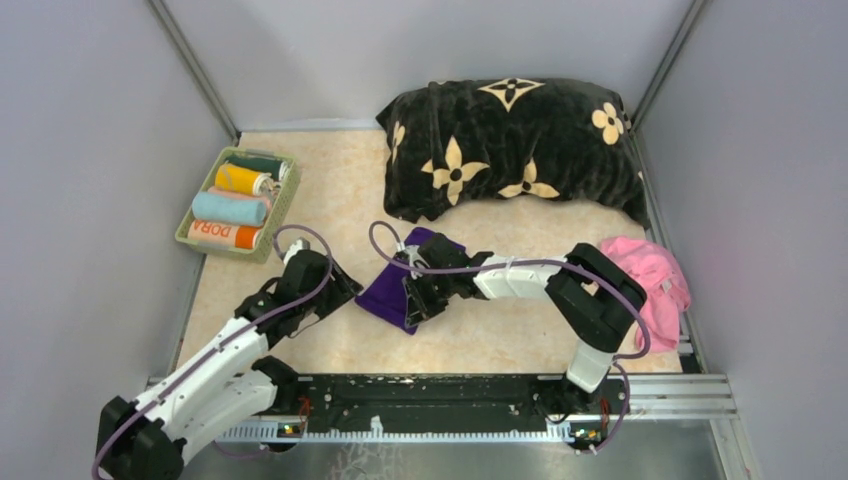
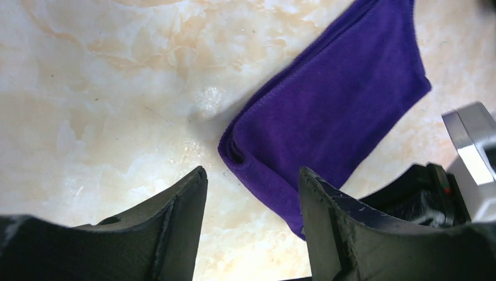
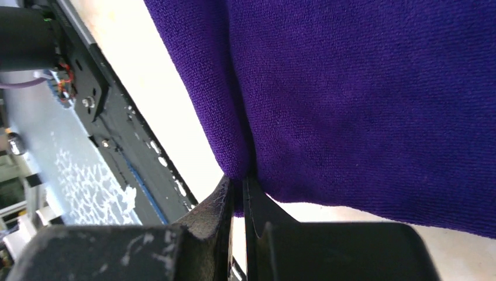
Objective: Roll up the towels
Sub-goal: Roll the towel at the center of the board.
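A dark purple towel point(image 1: 392, 290) lies folded on the marble table in the middle. It also shows in the left wrist view point(image 2: 333, 111) and fills the right wrist view point(image 3: 362, 88). My right gripper point(image 1: 412, 303) is shut on the towel's near edge, with a fold of cloth pinched between its fingers point(image 3: 238, 187). My left gripper point(image 1: 338, 290) is open and empty just left of the towel; its fingertips point(image 2: 196, 181) stand either side of the towel's near corner, above the table. A pink towel point(image 1: 650, 275) lies crumpled at the right.
A green basket point(image 1: 193, 232) at the back left holds several rolled towels, among them light blue point(image 1: 230, 208), yellow and an orange one marked DORA point(image 1: 222, 236). The big black cushion with beige flowers point(image 1: 510, 150) lies at the back. Grey walls enclose the table.
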`<state>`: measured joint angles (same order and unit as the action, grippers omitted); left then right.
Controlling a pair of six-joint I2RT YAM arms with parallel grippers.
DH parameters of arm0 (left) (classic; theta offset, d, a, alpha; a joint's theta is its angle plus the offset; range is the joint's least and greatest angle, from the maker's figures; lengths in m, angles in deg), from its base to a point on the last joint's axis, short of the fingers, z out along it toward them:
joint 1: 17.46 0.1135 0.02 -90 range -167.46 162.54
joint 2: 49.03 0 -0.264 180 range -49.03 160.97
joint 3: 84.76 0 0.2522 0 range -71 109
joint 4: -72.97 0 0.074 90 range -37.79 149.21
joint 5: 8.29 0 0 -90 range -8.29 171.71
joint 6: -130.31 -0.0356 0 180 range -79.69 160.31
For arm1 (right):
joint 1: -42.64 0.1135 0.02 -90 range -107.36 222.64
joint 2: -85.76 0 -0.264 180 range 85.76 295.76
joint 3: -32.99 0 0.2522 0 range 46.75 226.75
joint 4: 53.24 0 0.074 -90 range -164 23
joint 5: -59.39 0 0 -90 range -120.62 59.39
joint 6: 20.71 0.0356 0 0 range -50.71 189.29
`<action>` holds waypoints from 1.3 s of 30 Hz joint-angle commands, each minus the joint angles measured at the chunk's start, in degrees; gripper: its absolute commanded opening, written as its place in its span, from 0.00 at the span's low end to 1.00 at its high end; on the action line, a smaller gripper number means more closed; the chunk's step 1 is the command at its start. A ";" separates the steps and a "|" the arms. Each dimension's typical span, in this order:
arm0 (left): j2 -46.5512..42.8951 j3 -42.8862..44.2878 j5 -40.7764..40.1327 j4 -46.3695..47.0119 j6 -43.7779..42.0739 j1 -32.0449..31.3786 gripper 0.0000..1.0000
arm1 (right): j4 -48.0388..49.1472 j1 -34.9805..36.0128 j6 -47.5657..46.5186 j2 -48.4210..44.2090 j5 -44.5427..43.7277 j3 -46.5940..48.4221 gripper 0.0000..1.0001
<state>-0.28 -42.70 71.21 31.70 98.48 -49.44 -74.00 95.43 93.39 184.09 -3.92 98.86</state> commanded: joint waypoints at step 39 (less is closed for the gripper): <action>13.51 -8.60 5.54 14.84 -2.84 0.95 0.57 | 0.41 -6.86 -2.57 0.41 6.07 0.32 0.15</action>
<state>9.51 -50.99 78.84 47.99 96.27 -48.81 -69.08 87.98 96.36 189.71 8.50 97.40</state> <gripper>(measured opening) 0.577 0.125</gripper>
